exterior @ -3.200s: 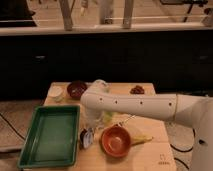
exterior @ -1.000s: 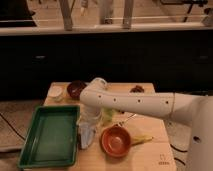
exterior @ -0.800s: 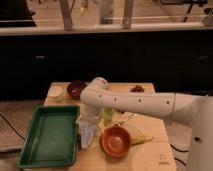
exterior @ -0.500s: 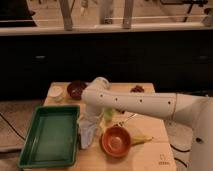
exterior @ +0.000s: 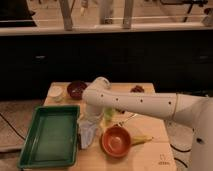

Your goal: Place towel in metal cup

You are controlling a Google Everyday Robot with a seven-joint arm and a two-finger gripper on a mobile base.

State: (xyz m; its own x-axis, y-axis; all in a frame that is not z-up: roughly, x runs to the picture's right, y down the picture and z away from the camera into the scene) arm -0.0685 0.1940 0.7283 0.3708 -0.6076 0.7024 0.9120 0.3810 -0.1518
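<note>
At the front of the table [exterior: 152, 149], between the green tray [exterior: 50, 135] and the orange bowl [exterior: 116, 142], the towel [exterior: 88, 135] sits just beneath the gripper [exterior: 92, 121], which points down from the white arm [exterior: 142, 105]. About three seconds ago a small dark, shiny object stood on that spot. Now only pale cloth shows there, and the metal cup cannot be made out apart from it. Over the last second almost nothing has moved. The fingers stand spread wide, so the cloth is probably released and already in or over the cup. The towel's long axis runs near upright in the view, its lower end pointing toward the table's front edge.
</note>
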